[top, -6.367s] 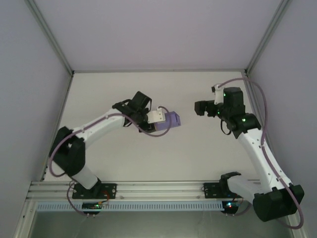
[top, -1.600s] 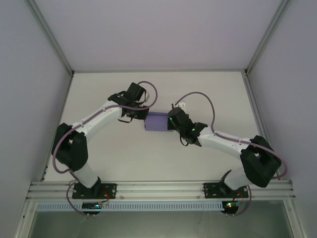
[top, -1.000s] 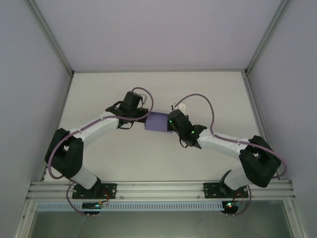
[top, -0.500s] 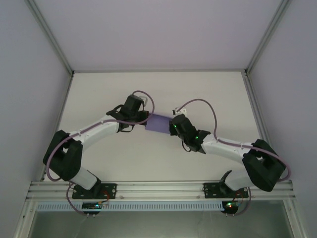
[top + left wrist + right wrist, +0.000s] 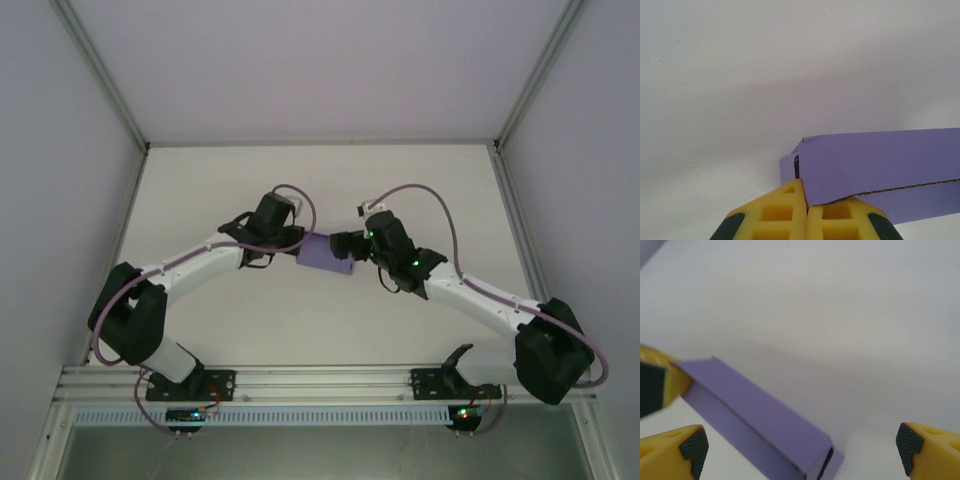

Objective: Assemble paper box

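My left gripper had its two yellow fingers pressed together on a thin edge of the paper box, pinching the card at the box's left end. My right gripper was spread wide, one dark-padded fingertip low at each side of its wrist view. The box lay between them, and neither pad visibly touched it.

From above, the box sat over about the middle of the table, well apart from every edge. My two wrists closed in on it from either side. Its long axis ran left to right, the right end sloping slightly toward the near edge. I could not tell whether it rested on the table or hung just above it.

It was a folded, flat, lavender-purple rectangle with crisp creases. In the right wrist view, the end nearest that gripper showed a dark slit beside a small flap.
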